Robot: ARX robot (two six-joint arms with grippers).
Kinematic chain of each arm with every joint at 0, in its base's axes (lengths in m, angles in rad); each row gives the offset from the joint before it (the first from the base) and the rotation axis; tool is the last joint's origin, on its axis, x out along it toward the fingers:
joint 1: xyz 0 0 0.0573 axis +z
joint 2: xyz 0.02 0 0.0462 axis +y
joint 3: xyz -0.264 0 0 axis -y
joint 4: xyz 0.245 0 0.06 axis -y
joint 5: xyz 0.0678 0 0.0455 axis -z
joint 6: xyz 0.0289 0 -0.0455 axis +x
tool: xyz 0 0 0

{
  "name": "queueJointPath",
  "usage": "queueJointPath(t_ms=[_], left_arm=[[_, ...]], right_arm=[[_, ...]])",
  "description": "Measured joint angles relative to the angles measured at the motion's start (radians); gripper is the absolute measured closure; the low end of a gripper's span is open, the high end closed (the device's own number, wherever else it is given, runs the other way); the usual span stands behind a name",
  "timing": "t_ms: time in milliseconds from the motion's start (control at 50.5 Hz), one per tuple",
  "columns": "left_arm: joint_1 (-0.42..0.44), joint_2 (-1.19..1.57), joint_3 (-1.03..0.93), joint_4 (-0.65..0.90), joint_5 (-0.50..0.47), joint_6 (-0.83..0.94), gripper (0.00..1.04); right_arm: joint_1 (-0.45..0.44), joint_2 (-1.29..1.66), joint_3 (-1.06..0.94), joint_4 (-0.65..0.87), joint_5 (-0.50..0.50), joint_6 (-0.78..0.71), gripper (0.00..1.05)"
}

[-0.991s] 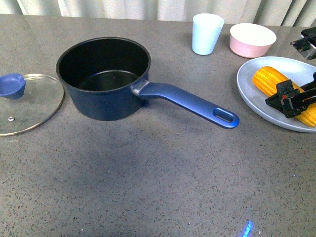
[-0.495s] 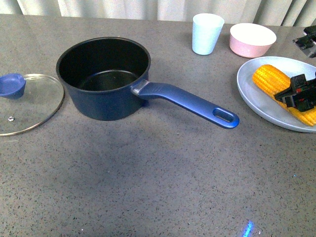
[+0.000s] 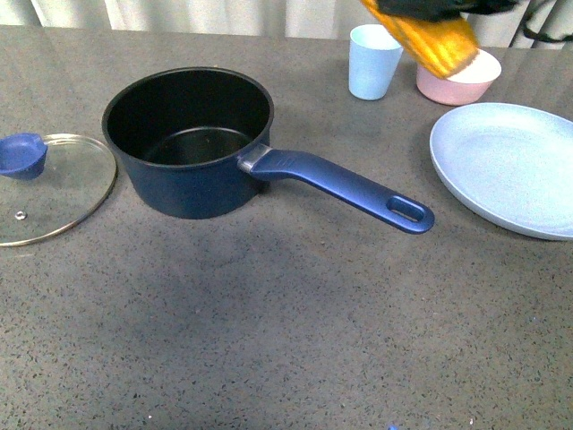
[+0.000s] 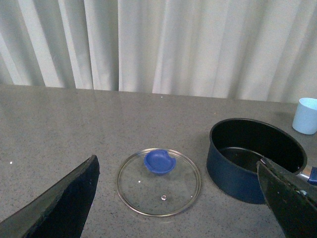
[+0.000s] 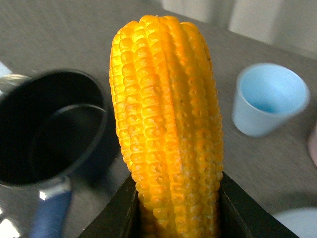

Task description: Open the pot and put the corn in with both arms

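Yellow corn gripped in right jaws, held high, left jaws spread open

The grey speckled tabletop carries the open dark-blue pot standing upright left of centre, its long handle reaching toward the right and near side. Just beside the pot on its left lies a round glass lid with a blue knob. At the far right stand a pale blue cup and a pink bowl near each other, and nearer than these lies a light blue plate.
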Motion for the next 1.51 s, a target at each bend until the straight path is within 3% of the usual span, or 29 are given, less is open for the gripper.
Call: queueJointPath(t_ms=[258, 416, 971, 1050, 1308, 1506], left_arm=[[0.000, 0.000, 0.000, 0.000, 0.000, 0.000, 0.09], [0.000, 0.000, 0.000, 0.000, 0.000, 0.000, 0.09], [0.000, 0.000, 0.000, 0.000, 0.000, 0.000, 0.09], [0.000, 0.000, 0.000, 0.000, 0.000, 0.000, 0.09], [0.000, 0.000, 0.000, 0.000, 0.000, 0.000, 0.09], [0.000, 0.000, 0.000, 0.000, 0.000, 0.000, 0.09]], right_arm=[[0.173, 0.134, 0.198, -0.049, 0.021, 0.061, 0.71], [0.234, 0.232, 0.286, -0.087, 0.039, 0.064, 0.71], [0.320, 0.409, 0.504, -0.179, 0.054, 0.062, 0.70], [0.330, 0.422, 0.513, -0.182, 0.058, 0.061, 0.63], [0.338, 0.437, 0.516, -0.181, 0.072, 0.061, 0.22], [0.333, 0.435, 0.480, -0.152, 0.078, 0.066, 0.16]])
